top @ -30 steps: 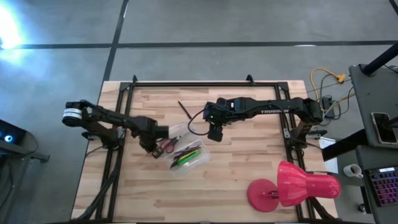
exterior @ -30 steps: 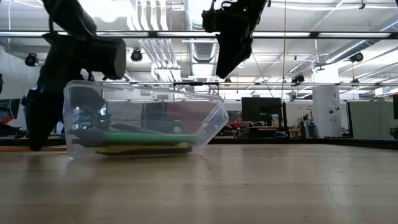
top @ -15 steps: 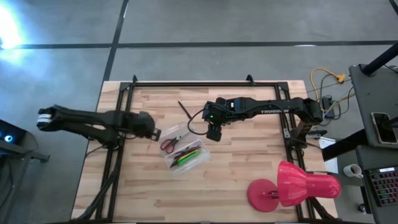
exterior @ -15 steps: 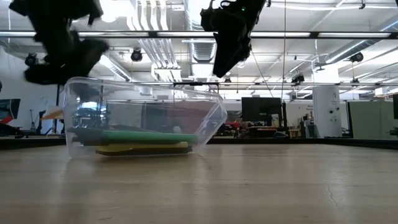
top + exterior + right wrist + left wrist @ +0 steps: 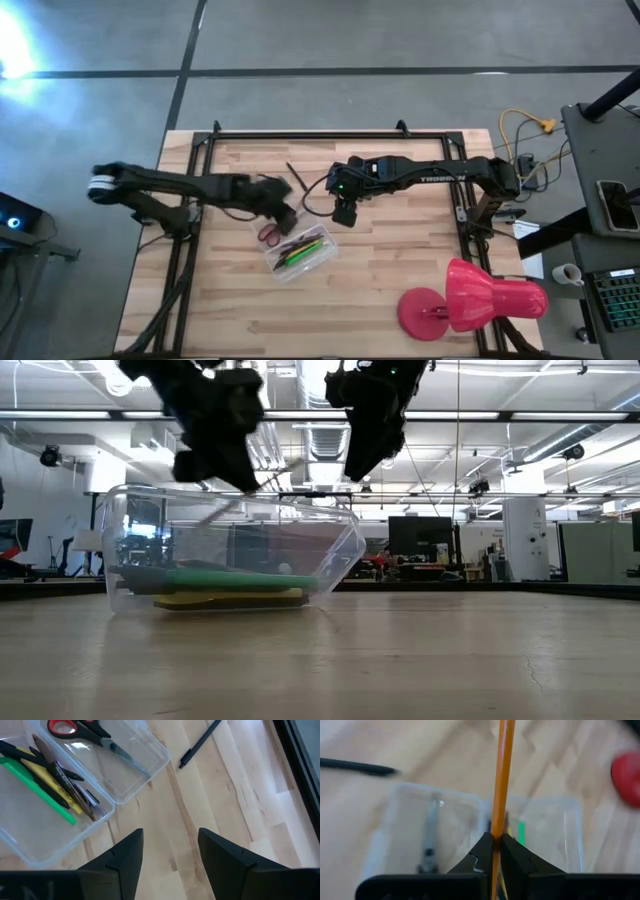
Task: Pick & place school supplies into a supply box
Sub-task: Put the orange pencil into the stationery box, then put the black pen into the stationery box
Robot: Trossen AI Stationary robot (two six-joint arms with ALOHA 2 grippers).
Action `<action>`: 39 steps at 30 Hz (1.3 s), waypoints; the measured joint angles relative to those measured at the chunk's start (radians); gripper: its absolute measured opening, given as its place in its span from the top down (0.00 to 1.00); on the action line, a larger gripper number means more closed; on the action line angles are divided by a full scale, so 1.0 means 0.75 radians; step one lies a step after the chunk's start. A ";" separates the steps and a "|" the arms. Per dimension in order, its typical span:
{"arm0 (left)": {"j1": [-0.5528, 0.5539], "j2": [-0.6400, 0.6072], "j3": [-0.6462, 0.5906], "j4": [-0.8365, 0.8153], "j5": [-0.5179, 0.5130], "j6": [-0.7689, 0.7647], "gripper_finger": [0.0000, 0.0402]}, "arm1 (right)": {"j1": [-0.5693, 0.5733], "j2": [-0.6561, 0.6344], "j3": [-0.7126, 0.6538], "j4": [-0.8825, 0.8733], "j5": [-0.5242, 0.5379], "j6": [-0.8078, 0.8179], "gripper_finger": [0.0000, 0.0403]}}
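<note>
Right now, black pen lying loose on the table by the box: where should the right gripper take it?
Probably mid-barrel, from straight above, closing across its width. The black pen lies flat on bare table, apart from the supply box; the open right gripper hovers nearby.

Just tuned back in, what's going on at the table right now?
The left gripper is shut on an orange pencil and hangs above the clear supply box. The box already holds red-handled scissors, a green pen and some other pens. The right gripper is open, waiting above the wood beside the box. One dark pen lies out on the table.
</note>
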 joint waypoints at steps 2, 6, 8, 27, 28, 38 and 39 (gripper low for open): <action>-0.002 0.122 0.062 -0.007 0.095 0.062 0.99 | 0.000 -0.017 0.000 -0.016 0.001 0.023 0.55; -0.003 0.308 0.169 -0.100 0.298 0.130 0.99 | 0.001 -0.052 0.001 -0.065 0.046 0.061 0.55; -0.003 0.376 0.205 -0.202 0.368 0.139 0.99 | 0.001 -0.066 0.001 -0.098 0.069 0.065 0.55; -0.181 0.424 0.166 -0.264 0.628 0.047 0.98 | 0.012 -0.106 -0.019 -0.136 0.068 0.226 0.55; -0.186 0.424 0.168 -0.261 0.628 0.047 0.98 | 0.016 -0.106 -0.020 -0.134 0.068 0.232 0.55; -0.187 0.424 0.168 -0.253 0.606 0.090 0.84 | 0.034 -0.103 -0.033 -0.003 0.065 0.249 0.55; -0.187 0.424 0.168 -0.253 0.600 0.105 0.84 | 0.034 -0.102 -0.033 0.017 0.065 0.248 0.55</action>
